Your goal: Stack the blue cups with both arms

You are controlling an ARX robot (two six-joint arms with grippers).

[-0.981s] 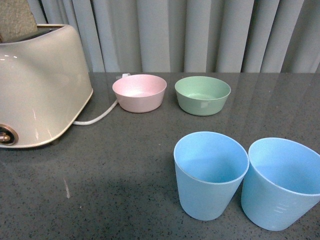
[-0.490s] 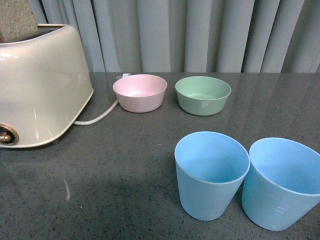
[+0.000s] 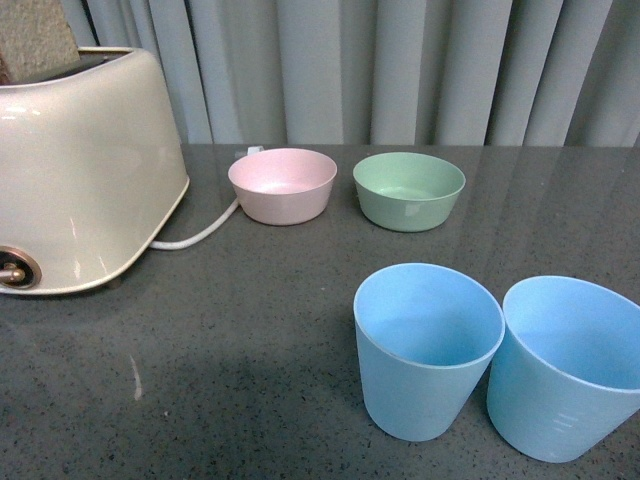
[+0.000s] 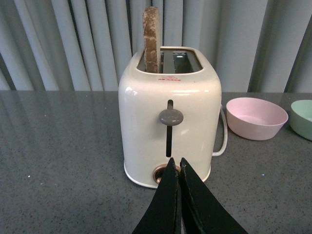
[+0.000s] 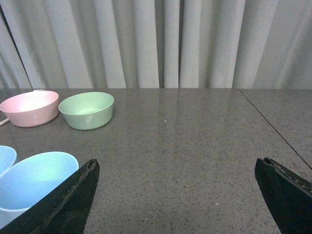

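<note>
We log the right claw (image 5: 176, 165) with jaws spread wide, only bare dark speckled stone tabletop (image 5: 195, 146) between them. Just outside one jaw stands the first light-blue tapered plastic tumbler (image 5: 34, 178), upright, mouth open. The second light-blue tumbler (image 5: 5, 156) sits just beyond it, and we cannot tell whether they touch. The left claw (image 4: 176, 163) has its jaws pressed together, empty, pointing at the cream two-slot toaster (image 4: 168, 122) ahead, with no tumbler in its view. Farther off sit the shallow pink plastic bowl (image 3: 281, 185) and the shallow green plastic bowl (image 3: 408, 190). We judge nothing stacked yet. To do it well, we would shift the right claw sideways until the near tumbler is centred, grip below the rim and lift straight. The left claw must part first.
</note>
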